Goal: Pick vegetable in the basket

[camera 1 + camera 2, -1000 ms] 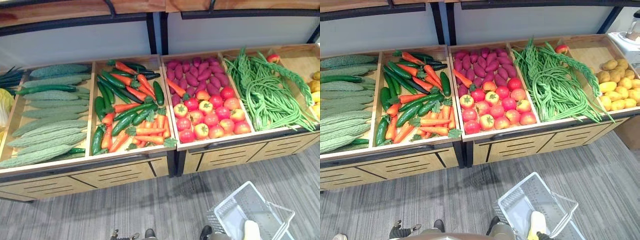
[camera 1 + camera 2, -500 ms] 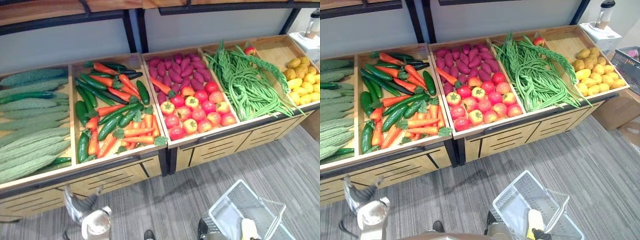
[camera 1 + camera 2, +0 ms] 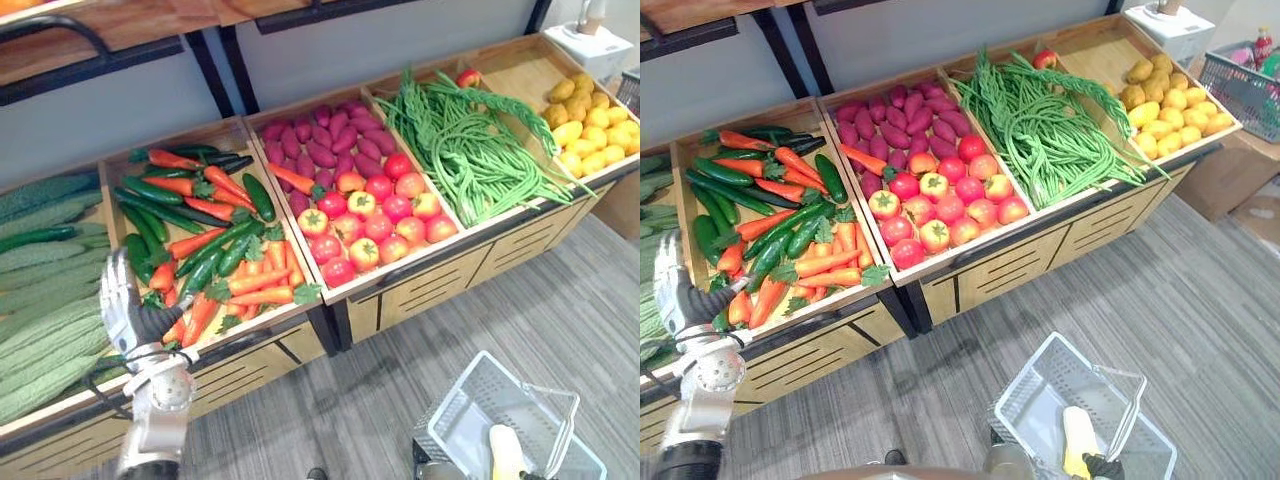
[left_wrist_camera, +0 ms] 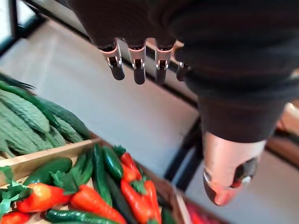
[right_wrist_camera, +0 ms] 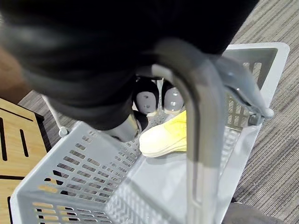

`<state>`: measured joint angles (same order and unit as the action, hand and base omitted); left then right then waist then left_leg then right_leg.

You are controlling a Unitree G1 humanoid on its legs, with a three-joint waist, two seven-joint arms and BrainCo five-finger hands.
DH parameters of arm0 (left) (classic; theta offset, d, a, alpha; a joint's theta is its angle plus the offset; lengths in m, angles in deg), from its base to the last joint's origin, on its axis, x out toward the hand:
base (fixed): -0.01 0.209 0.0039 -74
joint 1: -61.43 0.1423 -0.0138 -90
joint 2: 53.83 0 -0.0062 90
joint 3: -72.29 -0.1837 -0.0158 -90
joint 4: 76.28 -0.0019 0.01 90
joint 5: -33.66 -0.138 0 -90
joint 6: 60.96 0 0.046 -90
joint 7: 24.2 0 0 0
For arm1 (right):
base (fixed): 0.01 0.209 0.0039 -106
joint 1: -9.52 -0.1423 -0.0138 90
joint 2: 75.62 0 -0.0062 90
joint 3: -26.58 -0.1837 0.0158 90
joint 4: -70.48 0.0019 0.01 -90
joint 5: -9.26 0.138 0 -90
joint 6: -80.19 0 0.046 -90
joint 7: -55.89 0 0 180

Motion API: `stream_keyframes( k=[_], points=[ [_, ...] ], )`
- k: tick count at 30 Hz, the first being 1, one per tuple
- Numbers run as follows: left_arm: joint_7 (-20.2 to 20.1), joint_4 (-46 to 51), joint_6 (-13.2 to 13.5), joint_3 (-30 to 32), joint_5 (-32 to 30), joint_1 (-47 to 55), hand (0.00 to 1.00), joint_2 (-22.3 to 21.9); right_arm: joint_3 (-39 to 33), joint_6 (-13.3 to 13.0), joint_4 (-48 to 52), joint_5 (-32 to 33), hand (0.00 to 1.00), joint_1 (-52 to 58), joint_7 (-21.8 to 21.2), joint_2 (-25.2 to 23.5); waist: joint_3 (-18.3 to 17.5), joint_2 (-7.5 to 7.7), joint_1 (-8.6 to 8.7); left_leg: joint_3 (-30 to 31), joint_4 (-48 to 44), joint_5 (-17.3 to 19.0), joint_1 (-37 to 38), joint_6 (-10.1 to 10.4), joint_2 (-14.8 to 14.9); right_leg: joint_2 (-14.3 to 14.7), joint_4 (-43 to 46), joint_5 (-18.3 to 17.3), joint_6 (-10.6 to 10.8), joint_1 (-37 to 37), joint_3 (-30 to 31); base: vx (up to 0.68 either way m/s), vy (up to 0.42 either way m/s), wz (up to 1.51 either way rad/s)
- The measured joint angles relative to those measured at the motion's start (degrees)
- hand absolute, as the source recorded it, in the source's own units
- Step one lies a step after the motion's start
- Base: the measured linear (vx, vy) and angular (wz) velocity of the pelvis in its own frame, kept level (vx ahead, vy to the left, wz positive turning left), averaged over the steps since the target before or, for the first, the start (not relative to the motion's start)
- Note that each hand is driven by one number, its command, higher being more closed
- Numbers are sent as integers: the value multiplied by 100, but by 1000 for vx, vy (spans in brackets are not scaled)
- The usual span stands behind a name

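- Carrots and cucumbers lie mixed in one bin of the wooden stand; neither hand holds one.
- Left hand hovers over that bin's front left corner, by the divider to the gourds. Its fingers are straight, the thumb is spread, and it holds nothing (in the wrist view the produce lies below the fingertips, apart from them).
- Basket, of pale grey plastic, sits low at the robot's right, over the grey floor and well in front of the stand.
- Yellow vegetable lies inside it (its kind I cannot tell).
- Right hand is at the top of the basket, its fingers curled round the handle.
- Right of the carrot bin comes a bin with purple tubers at the back and tomatoes at the front.
- Next to that lies a heap of long green beans.
- Farthest right is a bin of yellow produce.
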<state>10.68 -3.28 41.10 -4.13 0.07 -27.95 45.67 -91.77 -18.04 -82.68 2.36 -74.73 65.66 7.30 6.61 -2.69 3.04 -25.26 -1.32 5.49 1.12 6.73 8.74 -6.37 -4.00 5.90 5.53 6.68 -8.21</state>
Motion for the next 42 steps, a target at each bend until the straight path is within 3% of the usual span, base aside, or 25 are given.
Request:
stream_keyframes(
  k=[5, 17, 32, 42],
  points=[
    [-462, -874, 89, -596, -436, -357, 0, 609, 232, -9, 151, -5, 100, -93, -32, 120, 144, -17, 14, -228, -35, 18, -12, 9, -2, 28, -21, 82, -1, 136, 225, -26, -36, -24],
    [-1116, -1477, 106, -1391, -834, -944, 0, 1099, 484, -201, 214, -210, 100, -296, -26, 207, 422, -6, -3, -271, -190, 66, -287, 8, 17, -4, 86, 94, 15, 433, 324, -17, -33, -3],
    [-1292, -1648, -336, -1506, -1046, -1488, 0, 1118, 613, -177, 419, -210, 100, -382, -25, 254, 573, -88, -35, -378, -295, 75, -498, 21, 71, 2, 236, 94, 16, 732, 410, -26, -43, -4],
    [-1407, -1648, -543, -1309, -1046, -1688, 0, 1117, 449, -160, 442, -210, 100, -471, -32, 260, 659, -119, -152, -380, -308, 74, -684, 21, 72, 2, 289, 95, 16, 947, 415, -11, -38, 0]
  ],
)
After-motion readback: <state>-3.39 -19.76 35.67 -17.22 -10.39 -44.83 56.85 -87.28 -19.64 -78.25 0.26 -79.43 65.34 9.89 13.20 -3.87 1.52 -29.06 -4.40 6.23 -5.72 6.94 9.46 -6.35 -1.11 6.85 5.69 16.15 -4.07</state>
